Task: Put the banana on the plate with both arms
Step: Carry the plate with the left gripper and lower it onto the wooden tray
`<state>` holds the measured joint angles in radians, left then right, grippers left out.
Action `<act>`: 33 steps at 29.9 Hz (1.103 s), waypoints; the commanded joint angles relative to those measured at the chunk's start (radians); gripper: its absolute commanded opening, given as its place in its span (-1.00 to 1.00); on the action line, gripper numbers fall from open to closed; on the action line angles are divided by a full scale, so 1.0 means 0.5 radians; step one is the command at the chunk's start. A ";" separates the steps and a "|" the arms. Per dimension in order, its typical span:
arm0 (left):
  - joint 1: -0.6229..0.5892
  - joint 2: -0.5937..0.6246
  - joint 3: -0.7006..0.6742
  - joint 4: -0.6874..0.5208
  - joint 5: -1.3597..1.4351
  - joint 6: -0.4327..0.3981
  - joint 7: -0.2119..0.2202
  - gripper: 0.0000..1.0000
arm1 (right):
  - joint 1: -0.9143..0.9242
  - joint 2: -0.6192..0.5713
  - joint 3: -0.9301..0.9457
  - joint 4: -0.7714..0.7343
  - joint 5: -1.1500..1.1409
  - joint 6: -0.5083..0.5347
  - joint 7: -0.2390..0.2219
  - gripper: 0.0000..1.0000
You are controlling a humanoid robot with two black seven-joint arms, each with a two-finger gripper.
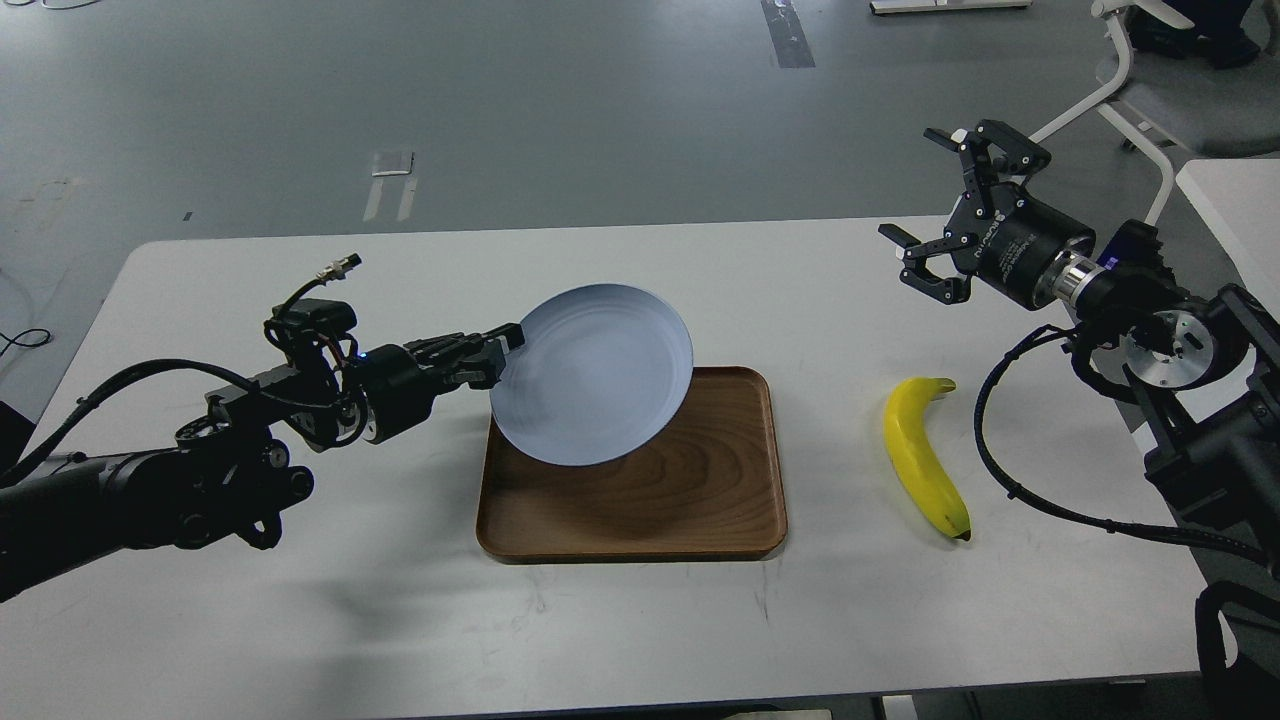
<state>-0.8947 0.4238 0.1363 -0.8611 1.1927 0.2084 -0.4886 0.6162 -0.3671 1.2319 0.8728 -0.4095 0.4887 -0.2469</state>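
Note:
My left gripper (pixel 500 352) is shut on the left rim of the pale blue-grey plate (pixel 595 372). It holds the plate tilted in the air above the back half of the brown wooden tray (pixel 700 490). The yellow banana (pixel 922 455) lies on the white table (pixel 400 620) right of the tray, its dark tip toward me. My right gripper (pixel 945 205) is open and empty, raised above the table's far right part, behind the banana.
A white chair (pixel 1140 90) and a second white table (pixel 1235 215) stand at the right behind my right arm. Black cables (pixel 1010 480) of the right arm loop down onto the table next to the banana.

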 commanded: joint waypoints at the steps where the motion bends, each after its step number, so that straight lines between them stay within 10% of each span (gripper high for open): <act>1: -0.005 -0.169 0.092 0.182 0.002 0.000 0.000 -1.00 | 0.001 -0.008 0.003 0.000 0.000 0.000 0.000 1.00; 27: 0.013 -0.304 0.206 0.308 0.100 0.037 0.000 -1.00 | 0.026 -0.008 -0.009 -0.018 0.000 0.000 0.000 1.00; 33: 0.016 -0.274 0.188 0.240 0.075 0.037 0.000 -0.39 | 0.029 -0.014 -0.013 -0.018 -0.003 0.000 0.000 1.00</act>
<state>-0.8874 0.2793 0.2321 -0.7271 1.2331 0.2273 -0.4886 0.6303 -0.3713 1.2260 0.8636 -0.4105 0.4887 -0.2469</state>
